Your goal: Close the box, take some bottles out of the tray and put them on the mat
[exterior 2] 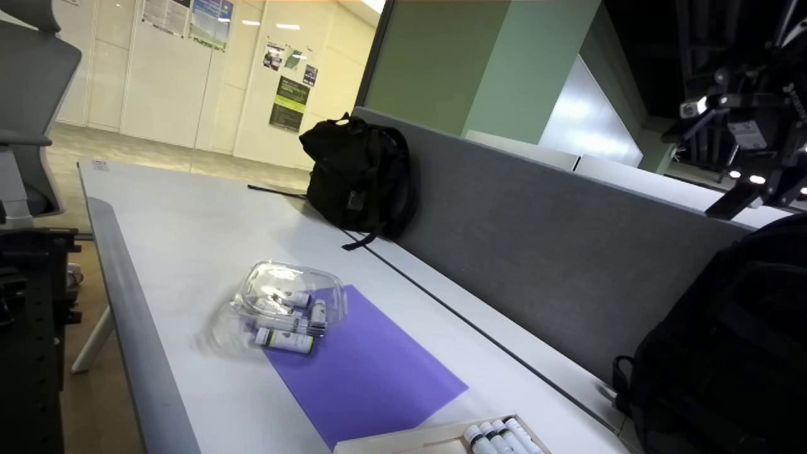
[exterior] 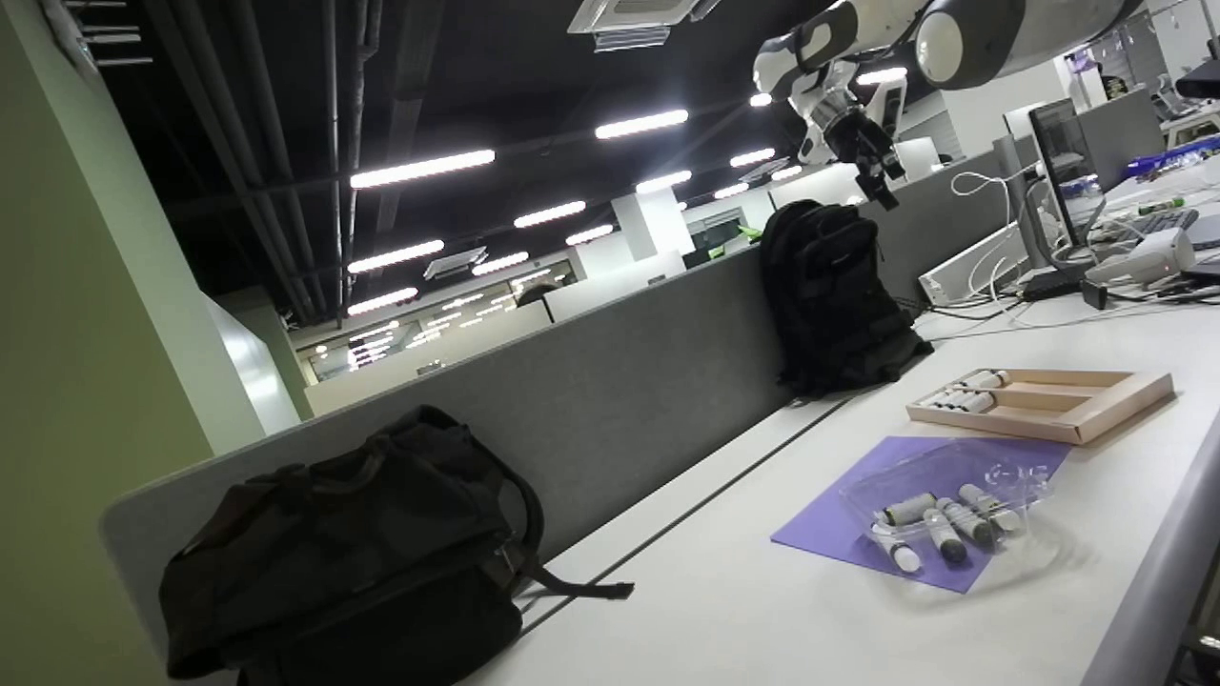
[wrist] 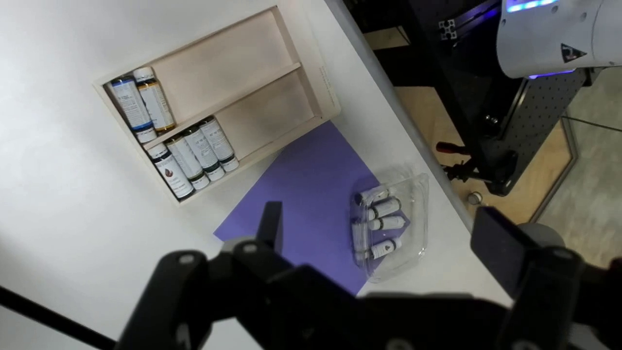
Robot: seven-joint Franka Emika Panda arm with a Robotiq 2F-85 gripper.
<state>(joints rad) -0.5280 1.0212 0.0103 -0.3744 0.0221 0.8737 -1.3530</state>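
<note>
Six white-labelled bottles (wrist: 200, 148) lie on their sides in the open-topped box (wrist: 313, 68), as seen from the wrist: two in one compartment, four in the other, all grouped at the same end. Wording on the labels is too small to read reliably. The box rests on the white surface (wrist: 58, 209), just beside one edge of the mat (wrist: 311, 194). The mat lies flat. Over one corner of it, partly on the purple and partly beyond, sits the clear plastic tray (wrist: 418, 228). At least five further bottles (exterior: 944, 535) show in it, lying at mixed angles; reflections prevent a firm count. The tool (wrist: 378, 226) hangs well above the surface, its fingers (wrist: 500, 248) standing wide apart. In both exterior views a black backpack (exterior: 829, 305) stands near the box and a second black backpack (exterior: 343, 562) well apart from it, each beside the grey partition (exterior: 658, 353). In an exterior view a monitor (exterior: 1063, 157) and keyboard (exterior: 1163, 222) are noted beyond the box.
</note>
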